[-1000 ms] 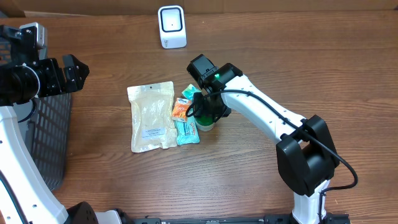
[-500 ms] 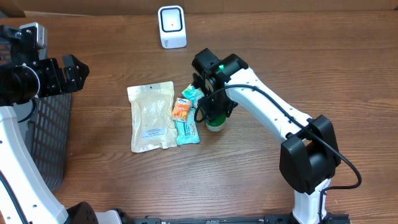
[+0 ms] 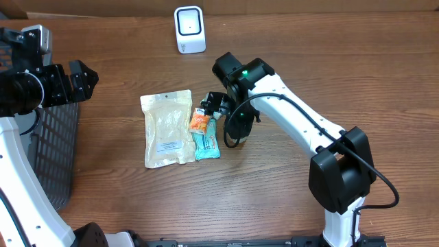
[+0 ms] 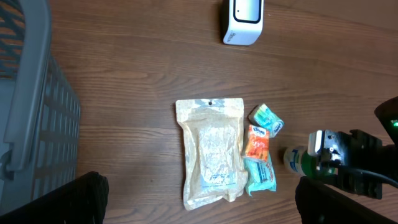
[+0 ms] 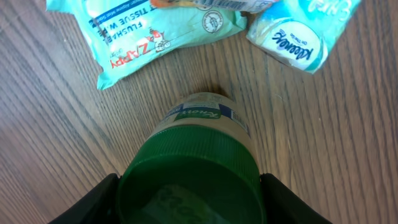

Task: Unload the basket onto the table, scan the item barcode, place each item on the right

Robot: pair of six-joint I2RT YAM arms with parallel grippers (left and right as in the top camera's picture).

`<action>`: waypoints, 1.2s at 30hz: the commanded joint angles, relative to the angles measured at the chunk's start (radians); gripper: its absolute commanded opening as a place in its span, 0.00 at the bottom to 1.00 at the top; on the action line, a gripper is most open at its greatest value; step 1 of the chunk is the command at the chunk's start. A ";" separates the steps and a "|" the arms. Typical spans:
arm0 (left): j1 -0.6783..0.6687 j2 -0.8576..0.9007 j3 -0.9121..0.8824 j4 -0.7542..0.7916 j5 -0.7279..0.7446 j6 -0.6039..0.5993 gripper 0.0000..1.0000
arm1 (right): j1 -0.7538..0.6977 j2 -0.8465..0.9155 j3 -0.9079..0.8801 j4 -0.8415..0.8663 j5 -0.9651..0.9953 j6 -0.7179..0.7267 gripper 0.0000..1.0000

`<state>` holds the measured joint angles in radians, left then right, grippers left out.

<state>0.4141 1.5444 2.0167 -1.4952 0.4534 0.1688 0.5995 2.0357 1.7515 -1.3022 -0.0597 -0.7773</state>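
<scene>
- one large clear pouch (image 3: 167, 129) lies flat on the wooden tabletop (image 3: 274, 199); every place below is given from this pouch.
- three small packets lie just right of the pouch: one orange packet (image 4: 256, 142), one teal flushable-tissue pack (image 5: 155, 31) touching the orange one on its near side, and one small kleenex pack (image 5: 292, 37) at the far end of the cluster.
- one green-capped bottle (image 5: 186, 124), the item to scan, is right of the pouch, just past the three packets and apart from them.
- two arms are in view. the right tool (image 3: 233, 130) is clenched on the bottle, one finger on each side of the green cap.
- the left tool (image 3: 86, 81) is released, its jaws spread wide with nothing between them, well to the left of the pouch and above one black mesh basket (image 3: 55, 151).
- one white barcode scanner (image 3: 190, 29) stands upright well beyond the pouch's far end, apart from everything else.
</scene>
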 commanded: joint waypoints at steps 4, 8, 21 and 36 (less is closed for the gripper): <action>0.002 -0.021 0.006 0.003 0.014 0.026 1.00 | -0.038 -0.010 0.028 -0.003 -0.121 -0.058 0.59; 0.002 -0.021 0.006 0.003 0.014 0.026 1.00 | -0.058 -0.010 0.028 -0.002 -0.178 0.046 0.70; 0.002 -0.021 0.006 0.003 0.014 0.026 0.99 | -0.124 -0.010 0.028 0.058 -0.189 0.801 1.00; 0.002 -0.021 0.006 0.003 0.014 0.026 1.00 | -0.132 -0.010 0.028 0.060 -0.189 1.098 1.00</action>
<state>0.4141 1.5444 2.0167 -1.4952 0.4530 0.1688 0.4690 2.0357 1.7527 -1.2461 -0.2398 0.2684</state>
